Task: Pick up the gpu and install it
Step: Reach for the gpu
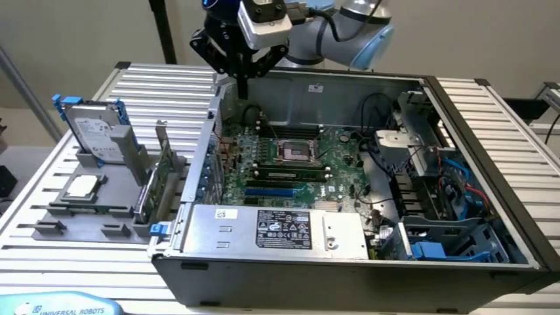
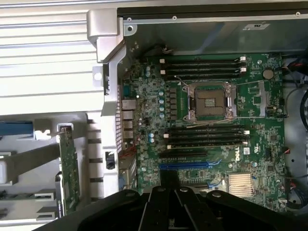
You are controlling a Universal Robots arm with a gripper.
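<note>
Grey rack (image 1: 52, 228) holds hard drive (image 1: 96, 134) and chip (image 1: 83, 187) | gpu (image 1: 156, 184) stands on edge in rack, beside computer case (image 1: 350, 279), untouched | gripper (image 1: 241, 88) hovers closed and empty over case's rear corner

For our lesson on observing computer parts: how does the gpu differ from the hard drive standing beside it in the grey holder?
The gpu is a thin green card; the hard drive is a thicker silver block with a label. The hard drive has blue side rails; the gpu has a silver bracket. The gpu stands nearer the open case than the hard drive. Both stand on edge in the grey holder.
</note>
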